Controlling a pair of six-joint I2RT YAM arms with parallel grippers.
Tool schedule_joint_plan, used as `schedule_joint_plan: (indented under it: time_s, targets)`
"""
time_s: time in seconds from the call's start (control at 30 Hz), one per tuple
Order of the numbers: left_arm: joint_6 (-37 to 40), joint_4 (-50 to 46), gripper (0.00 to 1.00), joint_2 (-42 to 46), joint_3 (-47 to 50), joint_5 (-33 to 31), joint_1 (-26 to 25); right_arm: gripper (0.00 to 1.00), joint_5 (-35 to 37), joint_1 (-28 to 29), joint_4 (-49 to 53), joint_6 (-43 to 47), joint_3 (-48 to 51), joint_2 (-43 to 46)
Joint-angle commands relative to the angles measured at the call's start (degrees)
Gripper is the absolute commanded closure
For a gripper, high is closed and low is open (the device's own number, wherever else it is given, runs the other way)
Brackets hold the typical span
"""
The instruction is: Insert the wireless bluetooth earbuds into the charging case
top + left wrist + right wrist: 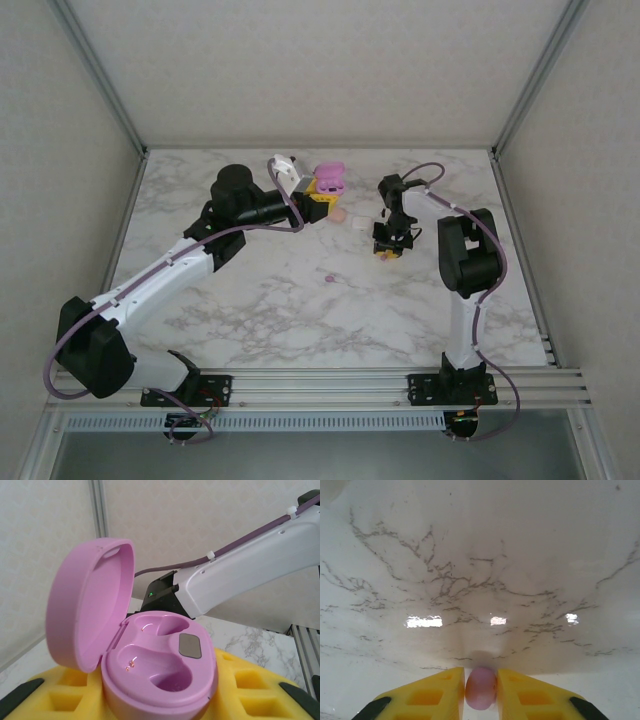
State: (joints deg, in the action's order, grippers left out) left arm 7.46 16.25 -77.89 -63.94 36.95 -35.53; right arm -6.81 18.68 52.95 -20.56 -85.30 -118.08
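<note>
Pinched at the tips of your right gripper (480,676), the earbud (480,690) could squirt free; your left gripper (322,197) clamps the open case (160,665).

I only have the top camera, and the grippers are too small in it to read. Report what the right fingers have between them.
Observer: The right fingers are pinching a pink earbud between their yellow tips.
Operator: Now check the case at the left arm.
Observer: The pink charging case sits between the left fingers with its lid open.
Operator: Tell me whether its wells are free.
Observer: Both wells are empty.
</note>
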Motion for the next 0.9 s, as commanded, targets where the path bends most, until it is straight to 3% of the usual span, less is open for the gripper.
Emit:
schedule_joint_plan:
  time_s: [0.0,0.5,0.87]
  targets:
    - [-0.19,0.36,0.77,0.81,-0.17,0.14,0.37,0.77,1.95,0.4,1.66,0.69,-0.84,-1.6]
    - [-0.26,0.36,0.77,0.18,-0.46,0.15,0.37,0.79,2.31,0.57,1.24,2.06,-0.68,-2.95]
    - [-0.17,-0.04,0.77,0.38,-0.15,-0.2,0.37,0.82,-1.03,0.55,1.18,2.54,-0.61,0.9]
